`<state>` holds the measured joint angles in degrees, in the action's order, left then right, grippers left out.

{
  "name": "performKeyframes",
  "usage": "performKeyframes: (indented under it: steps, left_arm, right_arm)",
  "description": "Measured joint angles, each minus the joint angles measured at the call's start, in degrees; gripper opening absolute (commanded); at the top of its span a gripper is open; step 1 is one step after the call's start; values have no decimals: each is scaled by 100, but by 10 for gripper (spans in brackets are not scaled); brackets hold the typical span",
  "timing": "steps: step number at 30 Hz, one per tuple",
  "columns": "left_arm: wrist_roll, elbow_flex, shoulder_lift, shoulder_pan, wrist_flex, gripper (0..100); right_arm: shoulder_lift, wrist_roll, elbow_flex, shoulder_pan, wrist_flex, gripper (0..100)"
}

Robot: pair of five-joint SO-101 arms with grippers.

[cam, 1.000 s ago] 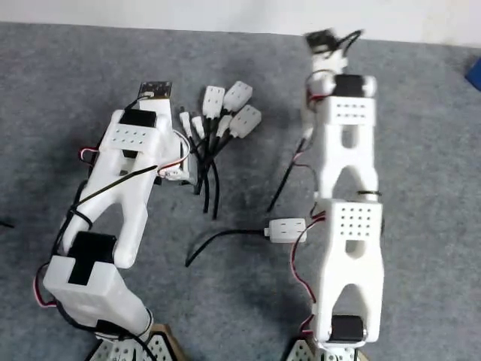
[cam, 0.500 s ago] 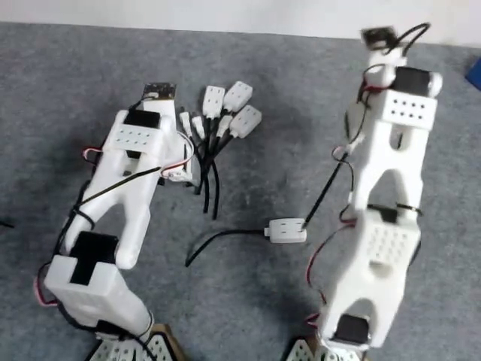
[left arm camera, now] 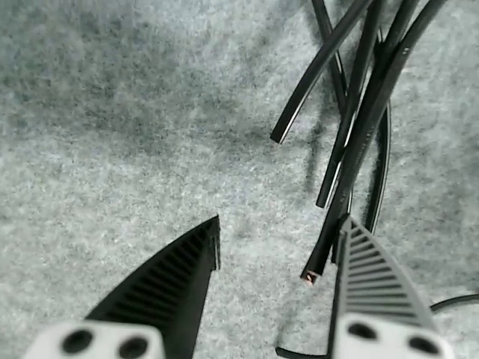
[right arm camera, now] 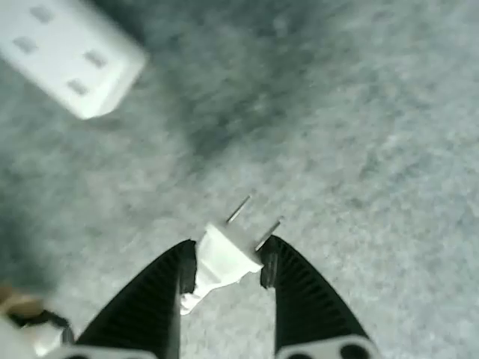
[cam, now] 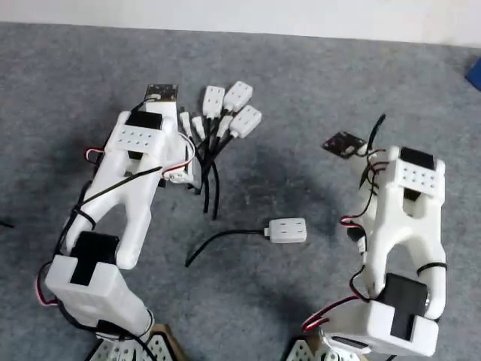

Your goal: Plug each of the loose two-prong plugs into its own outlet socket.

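Right gripper [right arm camera: 230, 248]: ribbed black fingers [right arm camera: 161, 292] pinch a blocky white plug [right arm camera: 223, 262], metal prongs [right arm camera: 239, 210] out.
Left gripper [left arm camera: 279, 224]: spread wide above fuzzy grey carpet [left arm camera: 112, 112].

A grey carpet [cam: 301, 90] spreads across the whole scene. A white strip [cam: 225, 13] runs along its far edge, and a blue corner [cam: 475, 74] shows at the right edge.
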<state>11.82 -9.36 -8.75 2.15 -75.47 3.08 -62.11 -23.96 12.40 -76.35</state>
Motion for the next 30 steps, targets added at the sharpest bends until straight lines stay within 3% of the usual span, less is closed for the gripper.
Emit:
performKeyframes:
  steps: [5,9,17,21,23,28,30]
  left_arm:
    - [0,0,0,0,0,249]
    - [0,0,0,0,0,249]
    - [0,0,0,0,0,249]
    - [0,0,0,0,0,249]
    - [0,0,0,0,0,249]
    - [0,0,0,0,0,249]
    - [0,0,0,0,0,249]
  right_arm:
    - [-659,149,-35,-149,563,7]
    - [-730,343,-35,-668,967,13]
    - [-730,-343,211,-1793,826,8]
    - [-730,-466,563,-1978,800,22]
    - [-730,-475,615,-1987,800,85]
    - [-730,-475,527,-1811,800,392]
    - [-730,-475,404,-1714,800,445]
